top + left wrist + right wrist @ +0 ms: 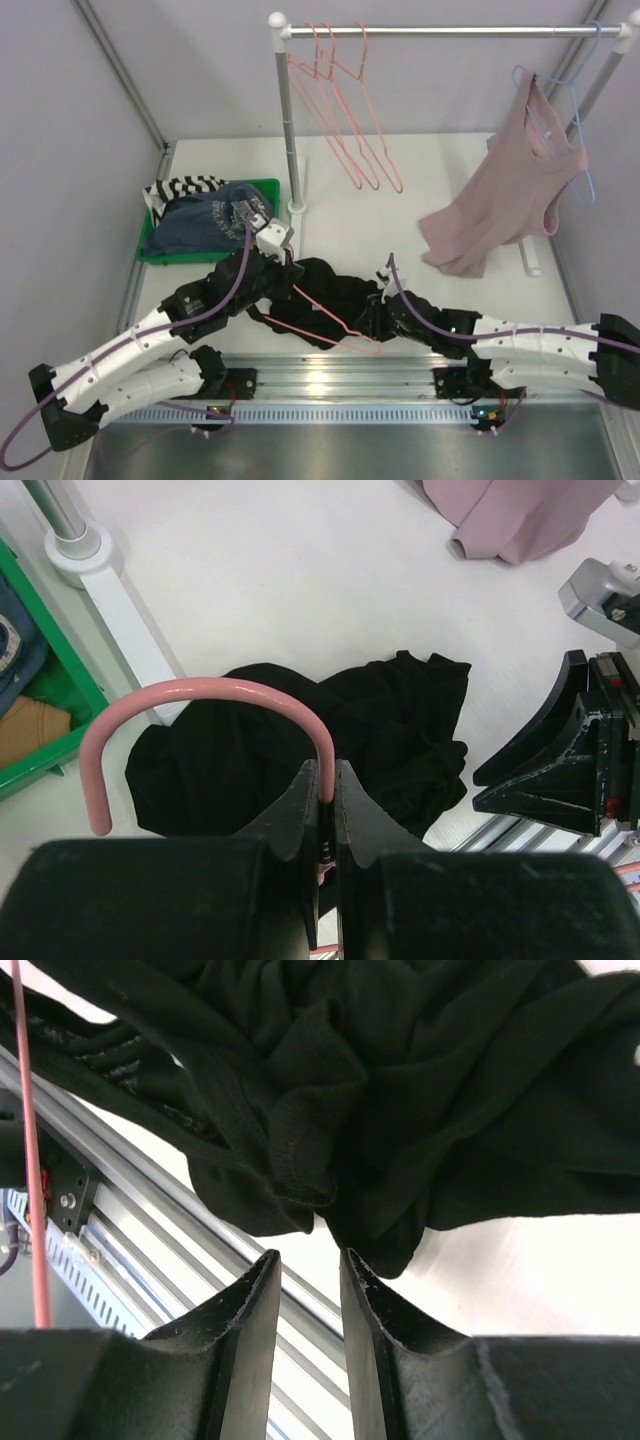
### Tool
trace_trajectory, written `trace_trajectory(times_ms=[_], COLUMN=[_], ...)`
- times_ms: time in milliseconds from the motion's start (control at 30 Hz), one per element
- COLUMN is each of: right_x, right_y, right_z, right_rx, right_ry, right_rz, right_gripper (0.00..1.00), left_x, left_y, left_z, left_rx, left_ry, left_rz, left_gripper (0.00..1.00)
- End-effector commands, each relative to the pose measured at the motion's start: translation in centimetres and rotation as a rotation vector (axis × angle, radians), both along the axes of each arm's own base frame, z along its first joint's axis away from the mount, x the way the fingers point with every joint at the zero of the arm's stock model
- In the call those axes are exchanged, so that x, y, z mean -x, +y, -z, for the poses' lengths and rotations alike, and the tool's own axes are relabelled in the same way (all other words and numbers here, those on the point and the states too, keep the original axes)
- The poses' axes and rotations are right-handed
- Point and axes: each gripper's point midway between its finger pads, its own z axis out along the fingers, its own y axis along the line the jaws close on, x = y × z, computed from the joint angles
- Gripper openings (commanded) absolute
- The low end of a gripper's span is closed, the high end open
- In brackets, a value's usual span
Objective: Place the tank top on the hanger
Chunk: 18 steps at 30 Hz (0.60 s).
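Two grippers work near the front edge of the table. The left gripper has its jaws pressed together on the straight shank of the hanger, just below the hook, which curves up and over to the left in the left wrist view. The right gripper has its jaws a narrow way apart with nothing between them. Its tips sit just short of a bunched fold of the tank top; whether they touch it cannot be told.

The tank top lies crumpled on the table between the two grippers, close to the aluminium rail. The hanger's wire body slants across it from the left gripper toward the near right.

At the far left, a green tray holds a dark blue printed shirt and a striped cloth. At the far side, a rack carries spare pink hangers. On its right end a dusty-pink tank top hangs from a light blue hanger, its hem reaching down to the table.
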Motion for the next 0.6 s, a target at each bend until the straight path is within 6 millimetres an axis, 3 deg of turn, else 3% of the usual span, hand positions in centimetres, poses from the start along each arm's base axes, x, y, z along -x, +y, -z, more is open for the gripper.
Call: trace_trajectory(times_ms=[0, 567], right_x=[-0.3, -1.1], right_y=[1.7, 3.0], right_z=[-1.1, 0.4], right_rx=[-0.106, -0.086], right_ry=[-0.007, -0.009], right_rz=[-0.003, 0.004], right_gripper=[0.31, 0.3], left_x=[-0.4, -0.5], left_y=[-0.2, -0.3], left_z=[-1.7, -1.3], left_rx=[0.025, 0.013], left_ry=[-0.036, -0.023], left_rz=[-0.01, -0.009], left_gripper=[0.0, 0.0])
